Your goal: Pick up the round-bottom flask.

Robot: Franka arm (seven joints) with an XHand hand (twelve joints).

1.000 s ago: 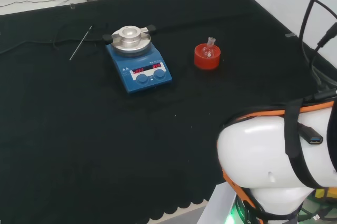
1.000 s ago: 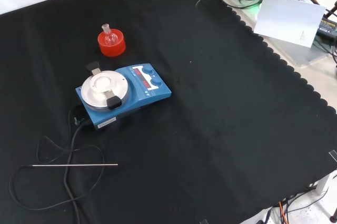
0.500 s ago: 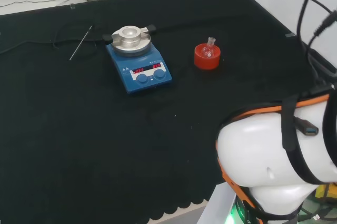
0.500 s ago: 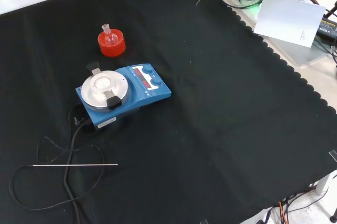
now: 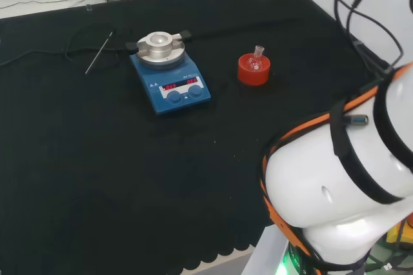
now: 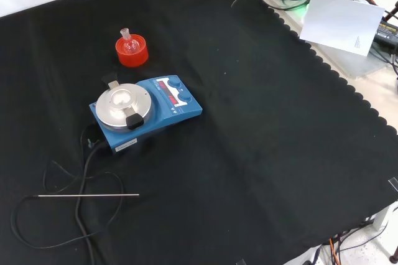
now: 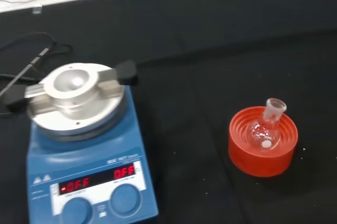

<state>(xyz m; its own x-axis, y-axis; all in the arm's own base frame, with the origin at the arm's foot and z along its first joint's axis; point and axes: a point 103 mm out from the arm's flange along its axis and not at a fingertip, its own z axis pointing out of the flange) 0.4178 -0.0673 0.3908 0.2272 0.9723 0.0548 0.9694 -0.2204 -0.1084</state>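
A small clear round-bottom flask [image 5: 258, 60] [image 6: 129, 43] [image 7: 265, 129] sits neck up in a red ribbed ring stand [image 5: 253, 72] [image 6: 132, 53] [image 7: 263, 143] on the black cloth. In the head view the stand is right of the blue hotplate; in the front view it lies beyond it. The wrist view looks down on flask and stand from some distance, with nothing touching them. The arm's white links [image 5: 342, 178] bulk at the head view's lower right.
A blue hotplate stirrer [image 5: 169, 79] [image 6: 144, 109] [image 7: 84, 150] with a round metal top stands by the stand. Its black cable [image 6: 81, 190] and a thin metal rod [image 5: 99, 53] [image 6: 87, 195] lie on the cloth. Cables and a white sheet [image 6: 342, 22] lie off the cloth's edge.
The arm's links have swung in the head view, the big white link rising and turning. Flask, stand and hotplate have not moved.
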